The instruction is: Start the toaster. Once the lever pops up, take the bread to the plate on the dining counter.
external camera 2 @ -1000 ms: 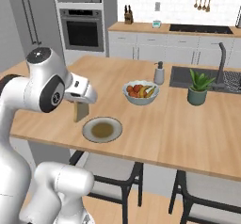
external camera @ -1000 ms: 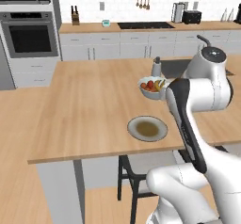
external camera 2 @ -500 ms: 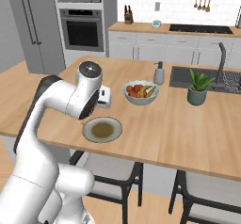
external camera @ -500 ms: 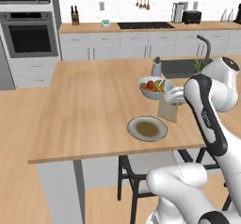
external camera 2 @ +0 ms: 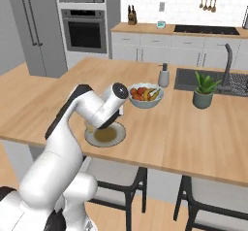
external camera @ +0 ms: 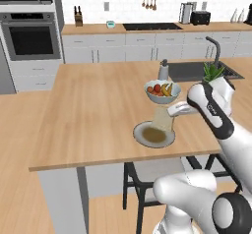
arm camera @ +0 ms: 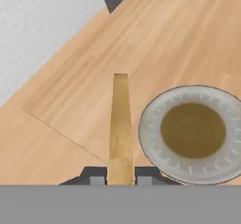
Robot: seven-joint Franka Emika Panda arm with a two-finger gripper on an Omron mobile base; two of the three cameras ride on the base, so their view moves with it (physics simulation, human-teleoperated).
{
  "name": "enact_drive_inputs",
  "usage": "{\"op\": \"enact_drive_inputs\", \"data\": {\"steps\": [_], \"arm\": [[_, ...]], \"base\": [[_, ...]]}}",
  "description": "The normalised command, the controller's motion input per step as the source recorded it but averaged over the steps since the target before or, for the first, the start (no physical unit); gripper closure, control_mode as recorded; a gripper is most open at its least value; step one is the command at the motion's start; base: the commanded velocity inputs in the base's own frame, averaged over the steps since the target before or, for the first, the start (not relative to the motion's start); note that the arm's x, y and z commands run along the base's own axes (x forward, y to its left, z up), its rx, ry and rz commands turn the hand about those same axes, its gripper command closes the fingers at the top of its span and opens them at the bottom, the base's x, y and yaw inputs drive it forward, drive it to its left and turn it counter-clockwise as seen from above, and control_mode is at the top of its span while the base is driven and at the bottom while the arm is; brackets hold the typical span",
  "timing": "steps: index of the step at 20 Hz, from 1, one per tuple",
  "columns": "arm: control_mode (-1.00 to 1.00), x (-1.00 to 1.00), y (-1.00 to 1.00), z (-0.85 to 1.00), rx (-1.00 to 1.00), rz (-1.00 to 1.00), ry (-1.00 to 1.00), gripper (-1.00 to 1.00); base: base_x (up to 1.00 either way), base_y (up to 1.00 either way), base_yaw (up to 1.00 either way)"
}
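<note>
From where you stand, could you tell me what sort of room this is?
A home kitchen, rendered: a wall oven, a sink with faucet, and a fruit bowl on the wooden dining counter.

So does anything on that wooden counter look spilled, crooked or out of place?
Nothing looks spilled or broken. The only unusual thing is the bread, held on edge in the gripper above the plate rather than lying flat. The fruit bowl sits upright.

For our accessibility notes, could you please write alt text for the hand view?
The hand grips the bread edge-on, above the dining counter and over the plate's edge.
</note>
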Motion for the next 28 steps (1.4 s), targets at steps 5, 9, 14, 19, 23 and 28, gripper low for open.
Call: {"op": "enact_drive_inputs", "data": {"steps": [5,9,14,19,23,28], "arm": [[-1.0,0.58,0.19,-0.65,0.0,0.06,0.0,1.0],[-1.0,0.63,0.0,-0.61,0.0,0.01,0.02,1.0],[-1.0,0.57,0.0,-0.5,0.0,0.0,0.04,1.0],[-1.0,0.26,0.0,-0.39,0.0,0.0,0.01,1.0],[-1.0,0.26,0.0,-0.41,0.0,0.0,0.02,1.0],[-1.0,0.13,0.0,-0.44,0.0,0.0,0.03,-1.0]], "base": [[0.0,0.0,0.0],[0.0,0.0,0.0],[0.0,0.0,0.0],[0.0,0.0,0.0],[0.0,0.0,0.0],[0.0,0.0,0.0]]}}
